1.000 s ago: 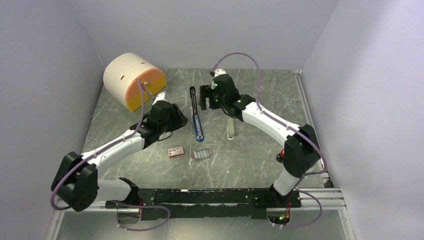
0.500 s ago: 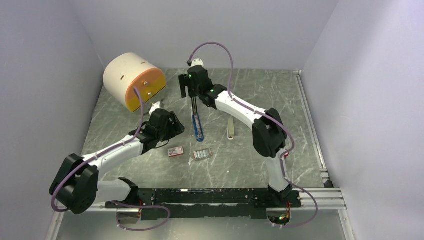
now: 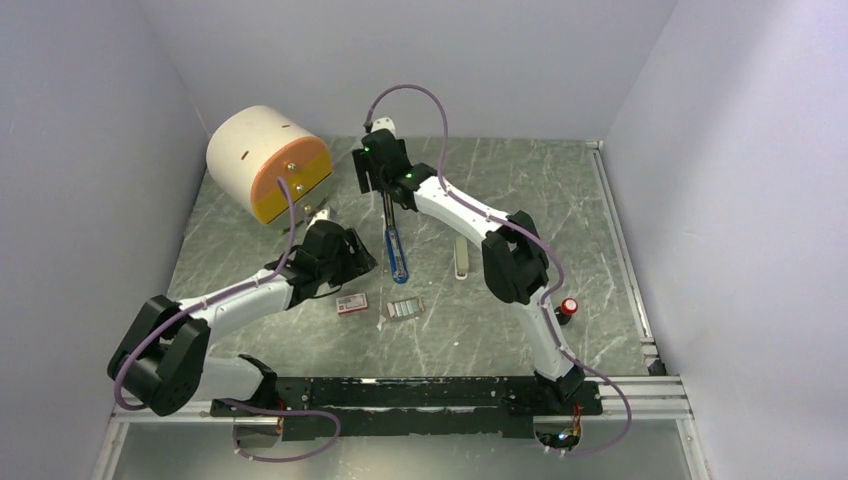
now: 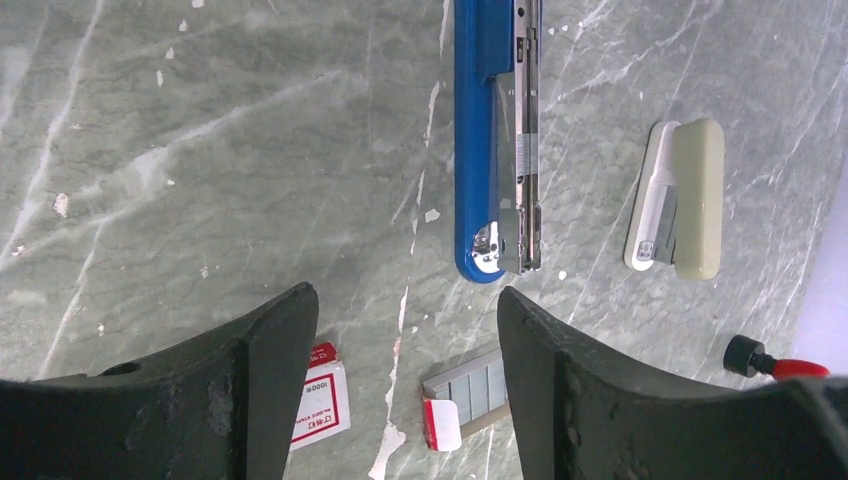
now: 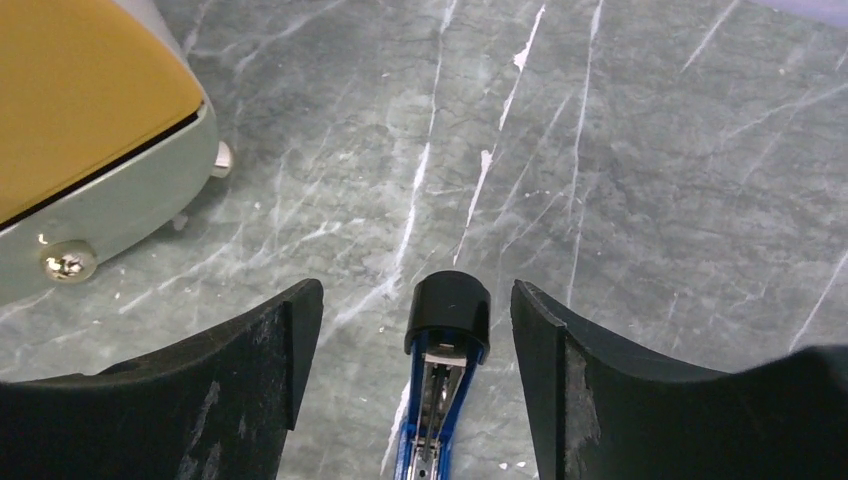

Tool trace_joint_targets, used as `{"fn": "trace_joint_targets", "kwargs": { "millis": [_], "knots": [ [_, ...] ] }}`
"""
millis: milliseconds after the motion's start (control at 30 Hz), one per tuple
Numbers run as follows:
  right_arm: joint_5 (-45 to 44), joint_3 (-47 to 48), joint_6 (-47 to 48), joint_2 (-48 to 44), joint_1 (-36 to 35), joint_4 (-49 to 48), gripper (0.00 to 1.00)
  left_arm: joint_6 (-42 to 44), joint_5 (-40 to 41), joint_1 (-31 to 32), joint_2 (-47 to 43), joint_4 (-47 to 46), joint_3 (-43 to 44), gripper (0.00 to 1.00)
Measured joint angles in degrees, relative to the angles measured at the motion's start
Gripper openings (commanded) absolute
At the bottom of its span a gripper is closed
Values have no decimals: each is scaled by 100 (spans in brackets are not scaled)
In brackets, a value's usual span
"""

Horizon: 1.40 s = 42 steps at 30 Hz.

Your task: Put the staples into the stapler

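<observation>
The right pincer stands wide and empty, its jaws either side of the black far end of the blue stapler, not touching it. The left pincer, also wide and empty, hangs over the tabletop. The staples and a red-and-white box lie near the stapler's near end.

blue stapler seemingly open, grey staples near
</observation>
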State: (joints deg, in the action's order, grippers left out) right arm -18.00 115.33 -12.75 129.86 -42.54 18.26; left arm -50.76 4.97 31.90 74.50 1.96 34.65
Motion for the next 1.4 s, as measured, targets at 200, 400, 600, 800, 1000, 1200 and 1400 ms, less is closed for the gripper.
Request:
{"fn": "trace_joint_targets", "kwargs": {
  "millis": [200,400,600,800,1000,1200,1400],
  "knots": [
    [-68,11,15,55,0,118,54,42,-170,0,184,-170,-2,64],
    [-72,70,-61,125,15,223,27,61,-415,0,435,-417,-2,47],
    [-96,-4,-136,96,33,168,22,107,-796,0,957,-791,13,43],
    [-81,-341,-157,-140,33,7,22,153,-1172,0,1609,-1257,168,42],
    [-42,-426,-179,-184,33,-57,22,197,-1412,0,2048,-1969,247,34],
    [74,-544,-212,-267,37,-83,22,197,-1502,-4,2354,-2424,249,22],
    [256,-658,-229,-354,44,-85,21,186,-1591,-13,2546,-2732,251,16]
  ]
}}
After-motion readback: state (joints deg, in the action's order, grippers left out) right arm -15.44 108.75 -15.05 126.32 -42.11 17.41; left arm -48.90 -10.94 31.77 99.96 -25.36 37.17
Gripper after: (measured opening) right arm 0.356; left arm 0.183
